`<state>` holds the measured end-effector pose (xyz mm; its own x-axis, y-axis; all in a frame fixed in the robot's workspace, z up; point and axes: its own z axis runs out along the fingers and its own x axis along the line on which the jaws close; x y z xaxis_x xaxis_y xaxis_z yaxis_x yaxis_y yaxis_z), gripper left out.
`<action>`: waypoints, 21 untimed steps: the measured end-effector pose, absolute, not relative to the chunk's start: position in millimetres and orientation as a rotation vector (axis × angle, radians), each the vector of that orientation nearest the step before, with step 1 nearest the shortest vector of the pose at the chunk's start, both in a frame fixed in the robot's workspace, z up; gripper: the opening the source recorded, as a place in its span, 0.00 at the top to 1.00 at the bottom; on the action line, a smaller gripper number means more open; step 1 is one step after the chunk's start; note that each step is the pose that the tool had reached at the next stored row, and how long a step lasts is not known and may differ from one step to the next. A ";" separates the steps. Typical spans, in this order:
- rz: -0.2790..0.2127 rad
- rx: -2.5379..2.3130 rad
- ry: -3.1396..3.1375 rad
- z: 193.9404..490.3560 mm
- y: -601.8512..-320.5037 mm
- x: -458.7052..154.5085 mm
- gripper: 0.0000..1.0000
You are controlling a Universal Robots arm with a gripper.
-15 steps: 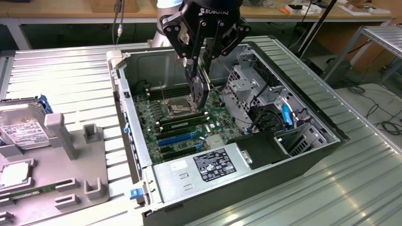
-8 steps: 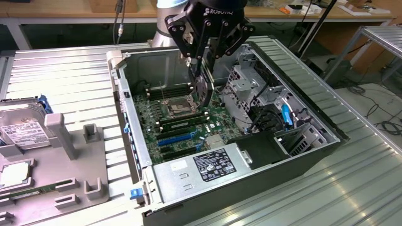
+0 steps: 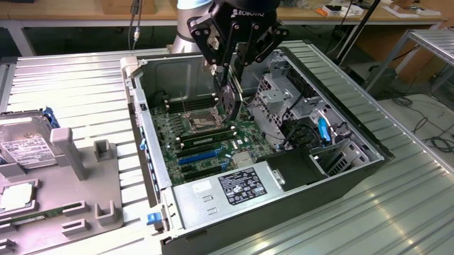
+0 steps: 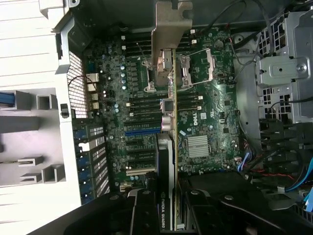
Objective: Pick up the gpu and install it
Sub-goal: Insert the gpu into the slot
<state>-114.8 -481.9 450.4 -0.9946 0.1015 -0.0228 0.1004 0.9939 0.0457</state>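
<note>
Gpu [image 3: 228, 106]: held upright and edge-down above the open computer case [image 3: 341, 79], its silver end bracket [image 4: 171, 19] pointing away from the wrist. Gripper [image 3: 228, 85]: clamped on the gpu's upper edge, one finger on each face. Motherboard [image 3: 167, 125]: directly below the card, not touching it. Processor socket [image 3: 201, 121]: on the board, well below the raised card. Blue slot [image 3: 197, 155]: further along the board, uncovered. Drive cage [image 3: 277, 98]: in the case on the exterior view's right, with loose cables [image 3: 294, 133]. Power supply [image 3: 227, 188]: at the case's near end. Hard drive [image 3: 25, 146]: outside the case, on a grey tray [image 3: 71, 159].
</note>
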 end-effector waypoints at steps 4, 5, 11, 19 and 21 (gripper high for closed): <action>0.069 0.158 3.112 450.4 -481.9 -114.8 0.73; 0.069 0.158 3.112 450.4 -481.9 -114.8 0.73; 0.070 0.109 3.115 450.4 -481.8 -114.7 0.73; 0.072 -0.034 3.118 450.4 -481.8 -114.8 0.73; 0.072 -0.065 3.118 450.4 -481.8 -114.8 0.73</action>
<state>-114.8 -481.8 450.4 -0.9989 -0.0409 -0.0228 -0.0419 0.9981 0.0457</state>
